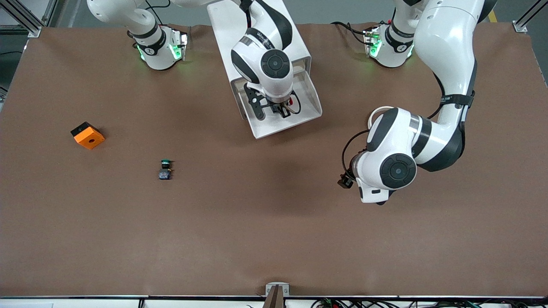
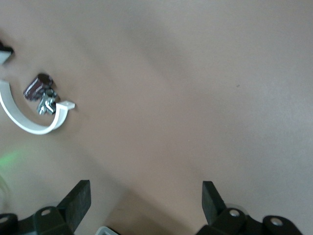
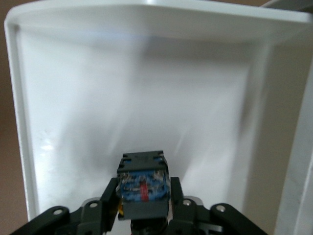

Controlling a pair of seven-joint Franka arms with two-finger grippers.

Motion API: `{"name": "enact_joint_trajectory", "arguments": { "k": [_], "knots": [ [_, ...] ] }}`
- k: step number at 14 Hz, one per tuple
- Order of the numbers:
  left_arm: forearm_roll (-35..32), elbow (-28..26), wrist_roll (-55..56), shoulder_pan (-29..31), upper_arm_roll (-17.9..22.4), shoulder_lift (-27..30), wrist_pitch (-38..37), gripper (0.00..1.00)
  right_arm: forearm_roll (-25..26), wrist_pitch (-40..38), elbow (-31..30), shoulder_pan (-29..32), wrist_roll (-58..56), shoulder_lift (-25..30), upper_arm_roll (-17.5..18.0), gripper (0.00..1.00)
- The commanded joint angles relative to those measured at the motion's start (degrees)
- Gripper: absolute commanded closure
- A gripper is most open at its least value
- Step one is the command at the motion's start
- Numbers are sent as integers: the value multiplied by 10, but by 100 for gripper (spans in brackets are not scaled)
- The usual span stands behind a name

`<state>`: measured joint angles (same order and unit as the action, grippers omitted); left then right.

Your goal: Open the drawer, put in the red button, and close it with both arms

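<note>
The drawer (image 1: 309, 114) stands pulled out of its white cabinet (image 1: 224, 30) between the arms' bases. My right gripper (image 1: 282, 110) hangs inside the open drawer, opening to let go of the red button (image 1: 291, 102). In the right wrist view the red button (image 3: 143, 188) shows its dark body and blue underside, and both fingers (image 3: 108, 196) are starting to open from its sides just above the drawer's white floor (image 3: 137, 98). My left gripper (image 2: 145, 200) is open with nothing between its fingertips. It hovers over bare brown table toward the left arm's end, under its white hand (image 1: 385, 171).
A switch with a green cap (image 1: 165, 169) lies on the table toward the right arm's end. An orange block (image 1: 87, 135) sits beside it, closer to that end of the table. The drawer's side walls (image 3: 19, 122) stand well away from the red button.
</note>
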<state>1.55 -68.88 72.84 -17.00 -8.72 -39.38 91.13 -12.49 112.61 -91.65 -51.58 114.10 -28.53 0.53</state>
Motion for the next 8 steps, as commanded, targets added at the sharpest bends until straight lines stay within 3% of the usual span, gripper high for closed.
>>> {"name": "enact_joint_trajectory", "arguments": {
  "k": [1,8],
  "knots": [
    [-40,-10,-30,-3,-6,15,19,0,-11,-7,9,-8,7,-1,-6,0],
    [-52,-27,-100,-2,-49,27,70,0,-11,-69,22,15,5,58,-12,0]
  ]
}}
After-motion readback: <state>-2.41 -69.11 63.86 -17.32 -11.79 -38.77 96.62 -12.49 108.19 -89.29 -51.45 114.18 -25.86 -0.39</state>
